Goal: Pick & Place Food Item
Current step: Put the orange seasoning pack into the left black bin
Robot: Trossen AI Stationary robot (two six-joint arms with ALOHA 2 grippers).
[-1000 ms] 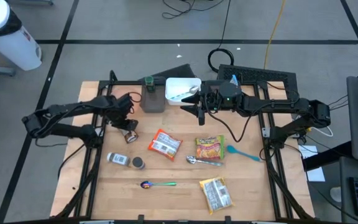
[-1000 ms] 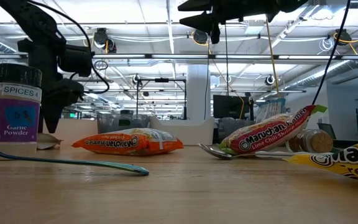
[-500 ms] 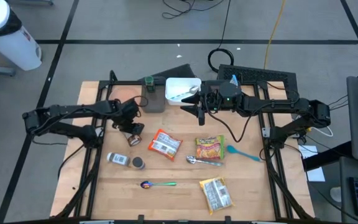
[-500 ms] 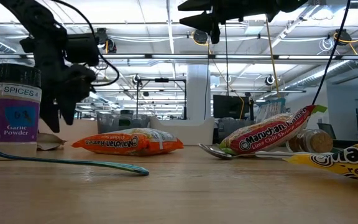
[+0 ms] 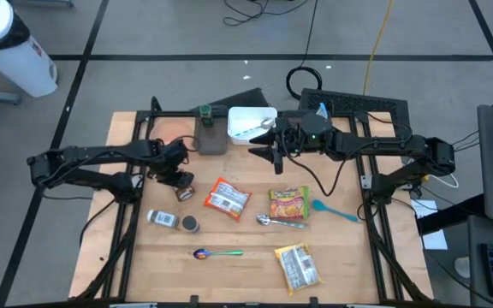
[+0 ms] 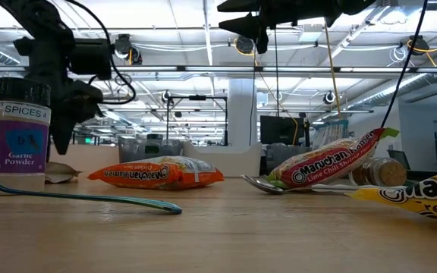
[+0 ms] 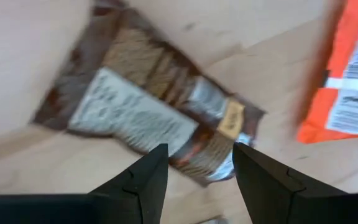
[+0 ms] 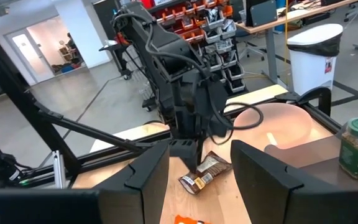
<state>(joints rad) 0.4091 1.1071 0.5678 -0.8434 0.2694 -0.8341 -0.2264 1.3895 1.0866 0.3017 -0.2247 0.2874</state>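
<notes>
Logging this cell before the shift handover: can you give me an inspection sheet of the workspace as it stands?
Surface: wooden table, bare patches between items.
Job's things: brown snack packet on the wood, white bin at the far edge.
Clutter: noodle packets, spoons, spice jars.
Pincers: left pincer open, above the brown snack packet; right pincer open, empty, raised near the white bin.
Cables: black coil on the floor behind.
Surroundings: white waste bin, no people seen.

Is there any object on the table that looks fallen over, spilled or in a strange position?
One thing stands out. A spice jar lies on its side near the left edge of the table, with an upright, dark-lidded jar beside it. I see nothing spilled.
</notes>
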